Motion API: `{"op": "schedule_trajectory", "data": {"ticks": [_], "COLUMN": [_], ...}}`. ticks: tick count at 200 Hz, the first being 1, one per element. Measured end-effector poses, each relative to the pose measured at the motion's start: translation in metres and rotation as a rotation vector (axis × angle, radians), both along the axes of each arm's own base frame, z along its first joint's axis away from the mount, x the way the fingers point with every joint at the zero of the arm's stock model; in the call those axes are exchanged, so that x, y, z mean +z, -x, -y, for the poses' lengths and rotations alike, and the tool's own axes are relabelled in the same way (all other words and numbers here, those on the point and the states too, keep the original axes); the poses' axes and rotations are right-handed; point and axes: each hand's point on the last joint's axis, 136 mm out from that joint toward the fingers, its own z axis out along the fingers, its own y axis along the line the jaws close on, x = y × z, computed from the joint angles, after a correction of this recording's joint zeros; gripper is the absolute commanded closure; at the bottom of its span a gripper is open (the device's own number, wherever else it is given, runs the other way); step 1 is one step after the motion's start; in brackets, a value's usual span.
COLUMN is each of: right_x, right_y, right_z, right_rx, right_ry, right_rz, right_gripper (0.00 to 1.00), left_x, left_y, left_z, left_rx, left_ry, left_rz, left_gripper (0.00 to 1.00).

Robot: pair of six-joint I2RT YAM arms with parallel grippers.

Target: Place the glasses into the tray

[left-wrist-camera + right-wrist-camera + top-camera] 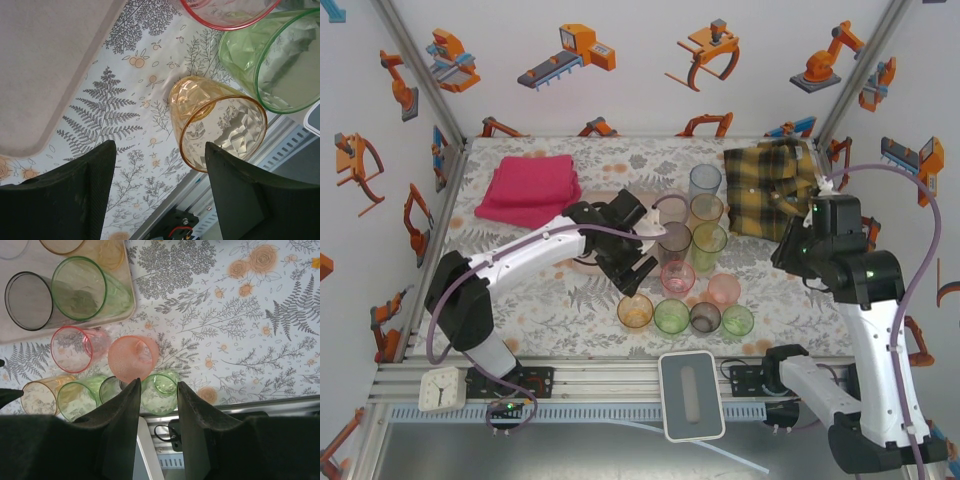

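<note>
Several glasses stand on the pale pink tray (30, 335), among them a grey one (27, 300) and a green one (80, 290). More glasses stand on the tablecloth in front of it: pink (677, 277), salmon (724, 290), orange (635, 311), green (671, 316), grey (705, 317), green (737, 321). My left gripper (160, 165) is open and low over the cloth beside the tray's corner (45, 65). The orange glass (215, 125) stands just ahead of its right finger, apart from it. My right gripper (159, 390) hangs high, open a little, with nothing in it.
A folded magenta towel (530, 188) lies at the back left and a yellow-black plaid shirt (770, 185) at the back right. On the front rail sit a small white clock (442, 388) and a grey rounded pad with a white rim.
</note>
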Motion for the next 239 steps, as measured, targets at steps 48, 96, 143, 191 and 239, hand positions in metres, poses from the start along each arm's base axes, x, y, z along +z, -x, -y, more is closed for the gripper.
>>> {"op": "schedule_trajectory", "data": {"ticks": [48, 96, 143, 191, 239], "right_x": [-0.003, -0.009, -0.009, -0.011, -0.013], "right_y": [0.008, 0.011, 0.014, 0.016, 0.016], "right_z": [0.003, 0.004, 0.005, 0.006, 0.008], "right_rx": [-0.008, -0.01, -0.011, -0.013, -0.022], "right_ry": [0.008, 0.012, 0.012, 0.014, 0.026], "right_rz": [0.001, -0.009, -0.003, -0.001, -0.005], "right_gripper": [0.63, 0.63, 0.63, 0.63, 0.63], "left_x": [-0.011, -0.017, -0.024, -0.032, -0.04], "left_y": [0.011, 0.013, 0.012, 0.018, 0.021], "left_z": [0.003, 0.004, 0.001, 0.006, 0.008], "left_rx": [-0.027, -0.038, -0.034, -0.053, -0.065], "left_ry": [-0.023, -0.053, -0.078, -0.098, -0.121], "left_rz": [0.004, 0.05, 0.066, 0.065, 0.063], "left_gripper": [0.43, 0.5, 0.54, 0.63, 0.74]}}
